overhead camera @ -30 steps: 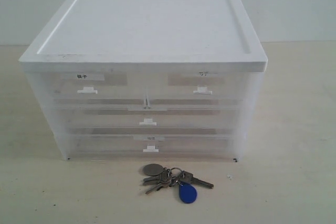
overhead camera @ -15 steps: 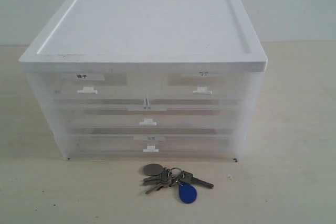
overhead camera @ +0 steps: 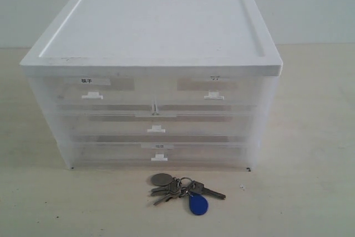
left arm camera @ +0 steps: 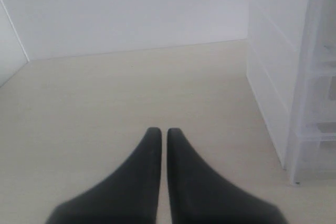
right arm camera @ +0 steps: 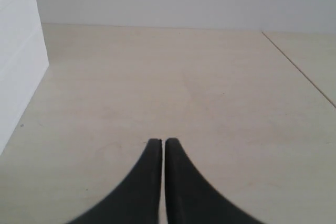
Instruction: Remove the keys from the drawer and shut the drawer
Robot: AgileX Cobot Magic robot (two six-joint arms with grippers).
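Lying on the pale wooden bench (overhead camera: 310,192), just in front of the white-topped translucent plastic drawer cabinet (overhead camera: 155,26), the bunch of silver metal keys (overhead camera: 186,188) with blue teardrop fob and grey disc tag is sitting outside every compartment in the exterior view. The half-width frosted drawer (overhead camera: 213,88) with the small white tab handle, at the cabinet's upper right, is sitting flush with the cabinet front, so both parts of the task appear complete. Neither arm is showing here, and nothing is blocking the drawer.

In the left wrist view, the left hand (left arm camera: 159,132) is hovering over bare bench beside the cabinet's side wall, clenched tight on nothing.

In the right wrist view, the right hand (right arm camera: 158,141) is doing likewise beside the opposite wall, clenched and empty. Both are probably parked clear of the finished work.
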